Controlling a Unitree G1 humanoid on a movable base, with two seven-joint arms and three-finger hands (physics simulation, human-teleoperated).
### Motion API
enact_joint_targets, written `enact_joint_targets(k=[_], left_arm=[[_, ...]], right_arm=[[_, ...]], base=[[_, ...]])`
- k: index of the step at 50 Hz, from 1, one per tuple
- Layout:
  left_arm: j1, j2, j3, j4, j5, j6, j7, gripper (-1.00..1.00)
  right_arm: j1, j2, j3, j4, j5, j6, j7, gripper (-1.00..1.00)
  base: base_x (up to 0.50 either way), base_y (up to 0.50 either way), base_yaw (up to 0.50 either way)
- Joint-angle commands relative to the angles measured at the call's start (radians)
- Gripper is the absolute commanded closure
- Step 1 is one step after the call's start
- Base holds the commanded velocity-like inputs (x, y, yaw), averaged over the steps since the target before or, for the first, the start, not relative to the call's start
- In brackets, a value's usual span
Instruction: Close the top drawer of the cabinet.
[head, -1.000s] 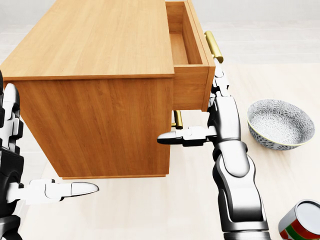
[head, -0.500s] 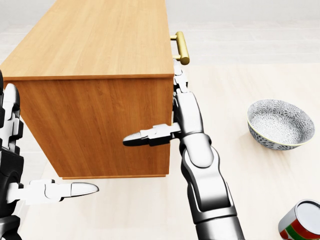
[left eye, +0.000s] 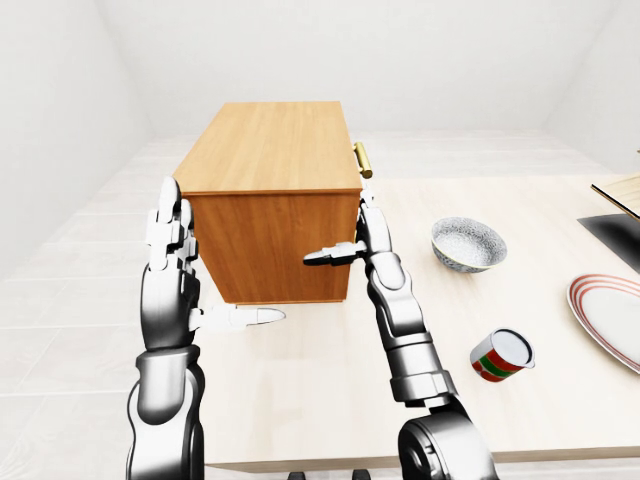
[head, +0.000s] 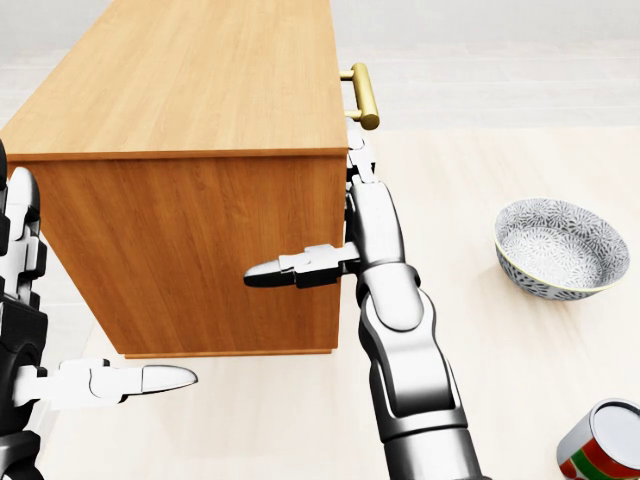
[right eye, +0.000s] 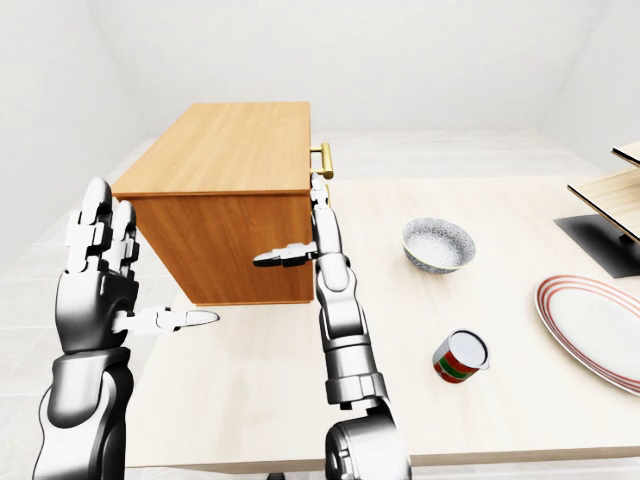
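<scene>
Fingers of my right hand (head: 355, 215) are lying flat and spread against the cabinet (head: 200, 130) face where the top drawer (head: 348, 150) is sitting flush, its brass handle (head: 364, 95) sticking out just above my fingertips. My left hand (left eye: 170, 260) is hovering open beside the cabinet's left corner, touching nothing.

Wooden cabinet (head: 190, 150), top drawer (head: 361, 95) shut

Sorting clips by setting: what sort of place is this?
Probably a simulated kitchen or dining tabletop: a bowl, a can and a plate sit beside a wooden cabinet in a bare white room.
</scene>
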Motion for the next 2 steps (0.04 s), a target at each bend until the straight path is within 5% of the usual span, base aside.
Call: enact_joint_targets(k=[1,2], left_arm=[[-0.008,-0.01,0.018,-0.015,-0.036,0.0,-0.01,-1.0],[-0.005,-0.01,0.021,-0.011,-0.039,0.0,-0.011,-1.0]], right_arm=[[0.041,0.043,0.342,0.144,0.0,0.0,0.08,-1.0],[0.038,0.038,0.336,0.148,0.002,0.0,0.081,-1.0]], base=[[0.0,0.0,0.0],[0.0,0.0,0.01]])
